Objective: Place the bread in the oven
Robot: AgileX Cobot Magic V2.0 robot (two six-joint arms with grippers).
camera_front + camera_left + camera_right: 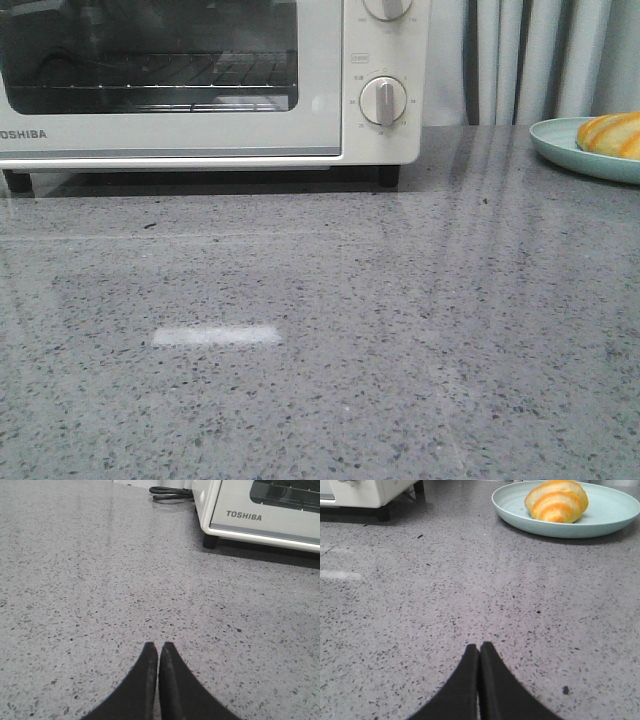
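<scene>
While bread (556, 500) sits glossy, orange-cream striped on plate (600, 527) | both grippers' jaws clenched, empty

The brand name TOSHIBA stands in dark capitals on the pale strip under the glass door of the oven (260, 517), which sits at the bench's far edge. In the front view the whole name shows. Small markings ring its lower dial (383, 100), too small to read.
</scene>
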